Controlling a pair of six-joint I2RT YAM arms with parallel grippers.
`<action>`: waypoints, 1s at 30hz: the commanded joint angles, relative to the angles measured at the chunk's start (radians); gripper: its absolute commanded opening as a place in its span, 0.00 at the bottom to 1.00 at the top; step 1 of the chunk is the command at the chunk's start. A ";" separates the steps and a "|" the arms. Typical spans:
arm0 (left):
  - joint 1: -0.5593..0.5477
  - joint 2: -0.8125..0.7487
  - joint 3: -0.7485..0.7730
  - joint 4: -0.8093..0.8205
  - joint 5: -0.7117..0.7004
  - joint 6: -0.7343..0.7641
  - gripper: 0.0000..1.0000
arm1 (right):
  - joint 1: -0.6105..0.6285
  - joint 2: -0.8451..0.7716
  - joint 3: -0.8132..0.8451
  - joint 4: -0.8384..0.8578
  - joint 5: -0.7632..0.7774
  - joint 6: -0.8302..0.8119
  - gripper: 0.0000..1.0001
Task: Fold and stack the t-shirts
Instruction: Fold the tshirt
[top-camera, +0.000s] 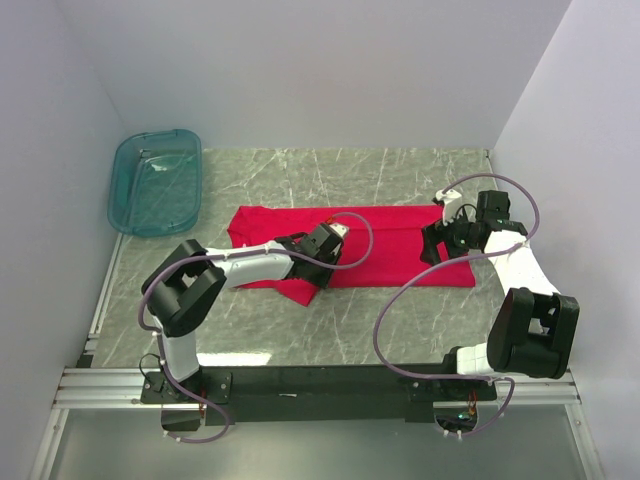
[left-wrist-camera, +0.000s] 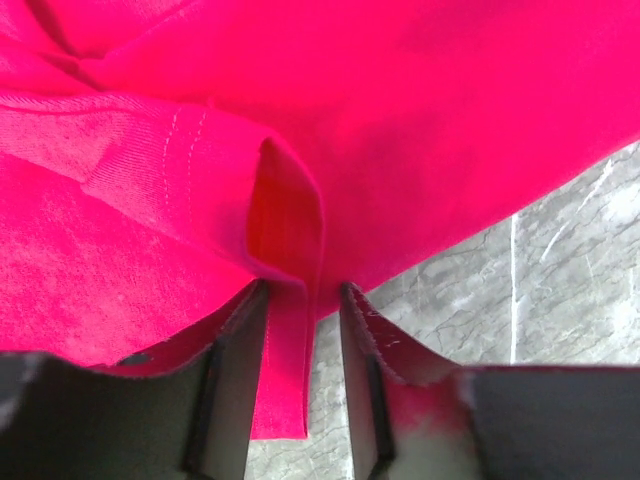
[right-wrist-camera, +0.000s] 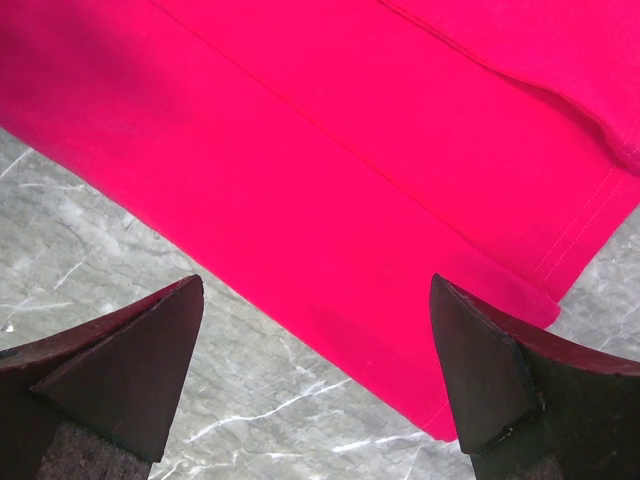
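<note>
One bright red t-shirt lies spread left to right across the marble table, with its near-left part bunched into a fold. My left gripper is at this fold, on the shirt's near edge. In the left wrist view its jaws stand a little apart, with a hemmed strip of the shirt between them against the left finger and marble showing beside it. My right gripper hovers at the shirt's right end. In the right wrist view it is wide open and empty above the shirt's edge.
A translucent teal plastic tub stands at the far left of the table. White walls close in the back and both sides. Bare marble lies between the shirt and the arm bases.
</note>
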 joint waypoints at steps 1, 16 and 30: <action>-0.012 0.010 0.049 -0.012 -0.032 0.000 0.37 | -0.010 -0.031 -0.003 0.009 -0.024 -0.006 1.00; -0.021 0.004 0.063 -0.020 -0.023 0.033 0.27 | -0.020 -0.034 -0.006 0.005 -0.031 -0.009 1.00; -0.029 0.070 0.122 -0.074 -0.066 0.056 0.32 | -0.027 -0.037 -0.004 0.004 -0.037 -0.011 1.00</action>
